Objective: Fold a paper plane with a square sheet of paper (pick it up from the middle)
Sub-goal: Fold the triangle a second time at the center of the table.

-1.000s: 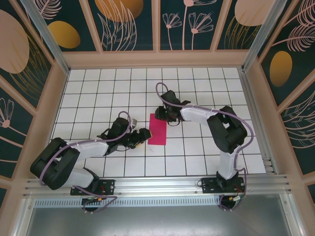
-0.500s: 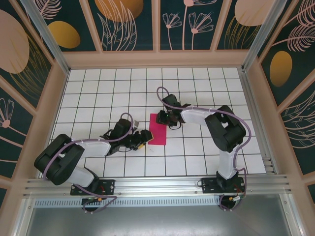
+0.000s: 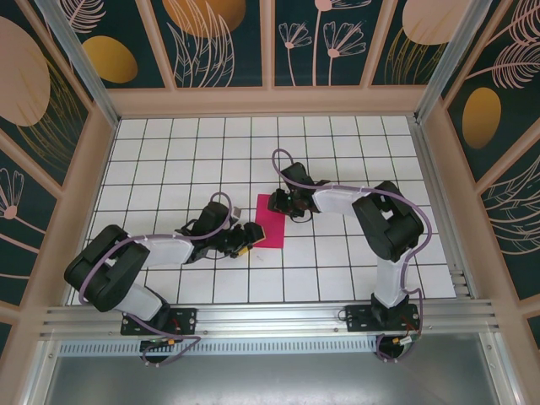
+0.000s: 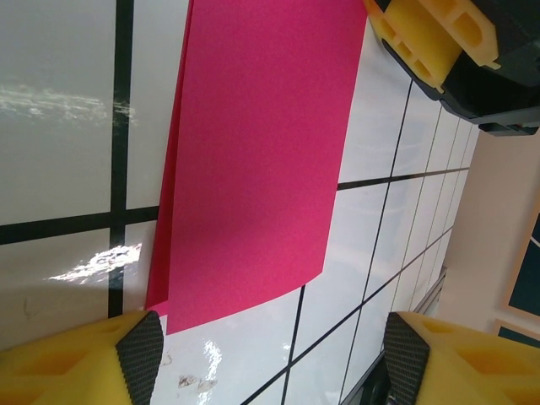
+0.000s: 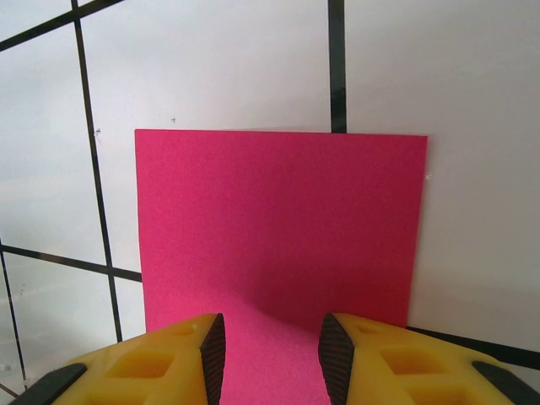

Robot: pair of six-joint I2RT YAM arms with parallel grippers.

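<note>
The left gripper [image 4: 272,353] has its jaws wide apart, with only bare table between the dark pads [image 4: 139,346]. The square sheet of paper [image 4: 261,152] lies on the white gridded table [image 4: 67,169] just ahead of the fingers. It is folded, with two layers showing along its left edge. Its near left corner is just beside the left pad. The right gripper [image 4: 456,51] overlaps the far right corner.

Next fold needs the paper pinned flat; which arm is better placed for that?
Probably right: the right fingers sit over the paper's end; the left fingers stand open beside the other end.
</note>
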